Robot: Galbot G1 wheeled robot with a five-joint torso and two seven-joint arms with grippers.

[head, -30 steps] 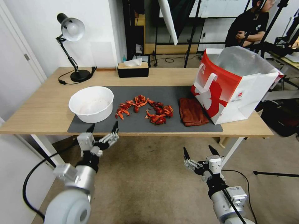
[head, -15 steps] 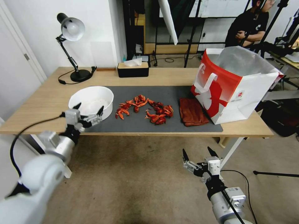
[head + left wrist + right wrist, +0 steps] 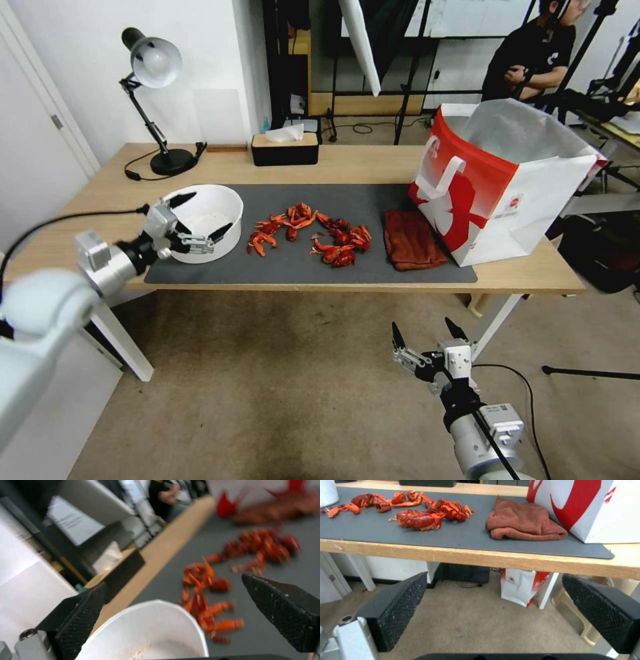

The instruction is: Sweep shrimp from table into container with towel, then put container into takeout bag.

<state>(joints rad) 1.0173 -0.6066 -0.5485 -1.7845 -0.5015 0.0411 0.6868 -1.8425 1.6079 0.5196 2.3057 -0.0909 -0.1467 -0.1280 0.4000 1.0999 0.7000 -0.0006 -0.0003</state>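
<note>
The left gripper [image 3: 198, 215] hangs with fingers spread at the container [image 3: 212, 212], near the mat's [image 3: 373, 203] left edge on the desk [image 3: 360, 163]. Shrimp [image 3: 311, 234] lie mid-mat; the takeout bag [image 3: 497, 177] stands at the right edge. The right gripper [image 3: 427, 331] hovers, fingers apart, below the front edge.

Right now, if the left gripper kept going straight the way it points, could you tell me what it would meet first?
Hard to say, but it would most likely pass over the container: the open left gripper points across the table with the bowl's far rim low between its fingers. Beyond lie the shrimp. Depth is uncertain.

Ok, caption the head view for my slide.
Left gripper, fingers open, reaches the white container beside scattered shrimp; right gripper waits open below the table.
</note>
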